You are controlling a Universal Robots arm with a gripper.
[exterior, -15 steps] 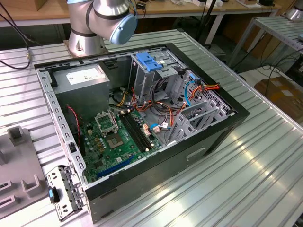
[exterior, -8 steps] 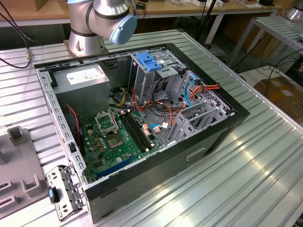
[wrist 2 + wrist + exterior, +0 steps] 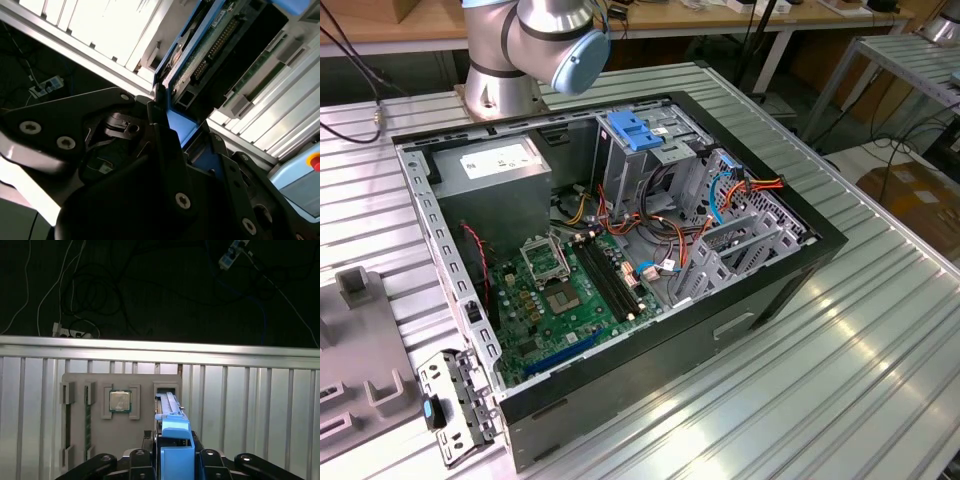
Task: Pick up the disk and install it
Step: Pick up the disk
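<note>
- End effector (image 3: 175,461) clamped on the disk (image 3: 172,415), with fingers pressing its blue rail from both sides.
- Disk stands on edge at a slot in the grey holder (image 3: 145,382), beside a processor chip (image 3: 120,401).
- Ribbed bench (image 3: 250,405) lies beyond, then dark floor with cables (image 3: 100,290).
- Open computer case (image 3: 770,300) sits mid-frame in the exterior view.

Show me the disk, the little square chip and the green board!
the disk (image 3: 176,432), first wrist view, its blue end.
the square chip (image 3: 120,401), first wrist view, shiny top.
the green board (image 3: 525,305), exterior view, green surface.
</note>
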